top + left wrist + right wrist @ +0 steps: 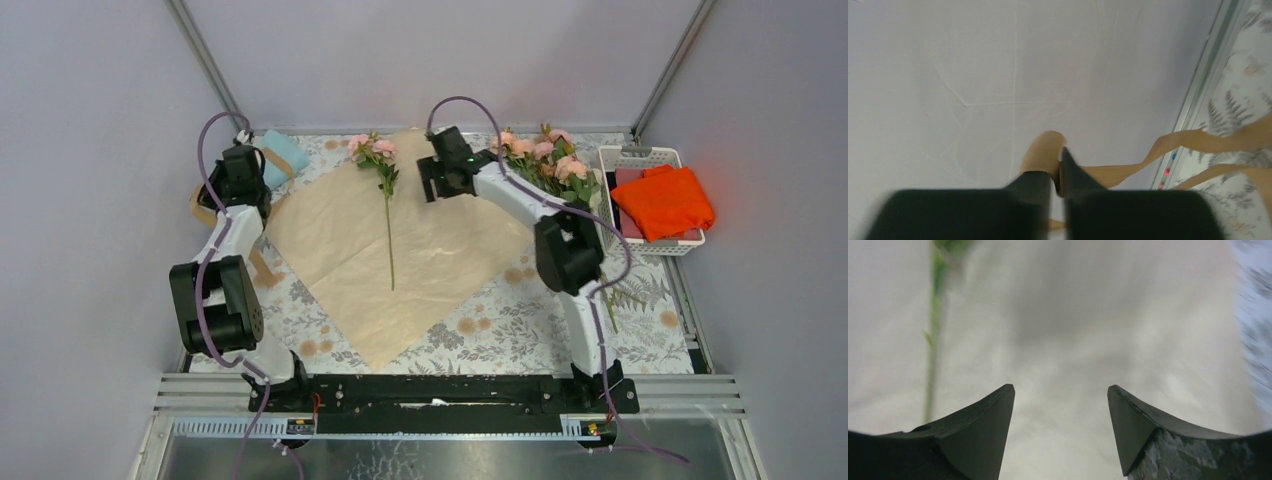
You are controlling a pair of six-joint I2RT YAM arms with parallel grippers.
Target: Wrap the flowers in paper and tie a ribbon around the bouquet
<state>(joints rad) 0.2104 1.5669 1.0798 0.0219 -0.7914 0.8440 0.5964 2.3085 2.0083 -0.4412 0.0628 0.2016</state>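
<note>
Over on the left, pinching the ribbon (1128, 170) between the closed fingers (1035, 185) of the left gripper (1060, 167), with a short loop poking up past the tips and limp strands trailing off toward the patterned worktop (520, 320). Held up close to the side wall, near a light blue cloth (285, 155). Spread flat as a diamond across the middle of the worktop: the paper (440, 250). Lying on it, 1 single rose stem (388, 215), pink head at the far corner, stem pointing toward the arm bases. Hovering above the paper near its far right edge, the right gripper (1060, 395), fingers (983, 425) wide apart with nothing between them. In its wrist view, blurred paper below, the green stem off to the left and a strip of the patterned worktop at the right edge. Further right, resting on the worktop just beside a white basket (640, 155), the flowers (545, 160), apart from both grippers. Inside the basket, a bright orange cloth (662, 200).
</note>
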